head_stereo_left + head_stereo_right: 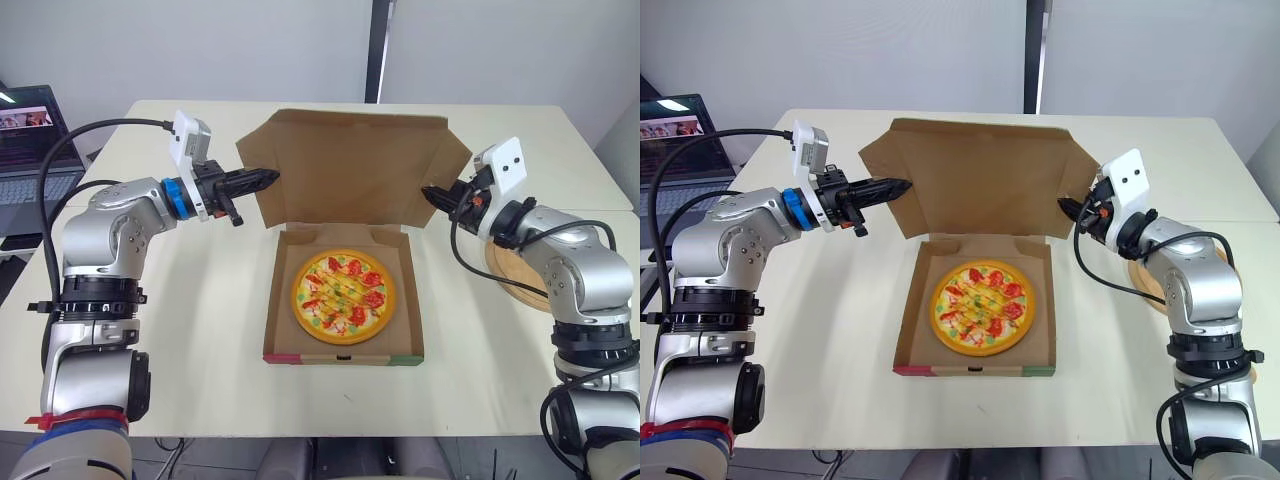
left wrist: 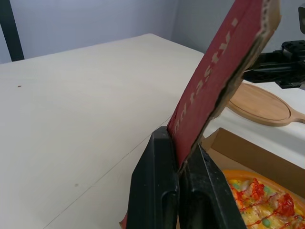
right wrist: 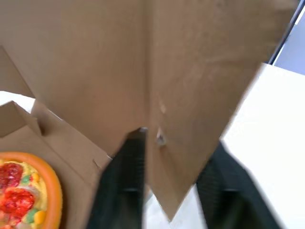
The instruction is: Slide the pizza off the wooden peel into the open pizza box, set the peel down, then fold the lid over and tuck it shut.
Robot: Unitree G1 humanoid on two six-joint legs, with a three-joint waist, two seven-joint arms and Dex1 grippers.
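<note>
The pizza point(image 1: 343, 297) lies flat inside the open pizza box point(image 1: 345, 352), which sits in the middle of the pale surface point(image 1: 200, 330). Its lid point(image 1: 345, 165) stands up at the far edge of the box, brown inner face toward the near side. The left gripper point(image 1: 262, 180) reaches in from the left, its jaws pinched tight on the left side flap point(image 2: 214, 76) of the lid. The right gripper point(image 1: 432, 195) meets the right side flap point(image 3: 190, 95), its jaws slightly open, one finger on each side of the flap's lower corner. The peel point(image 2: 259, 102) lies flat on the surface to the right of the box, beyond the right arm. A laptop point(image 1: 30, 140) sits far left.
</note>
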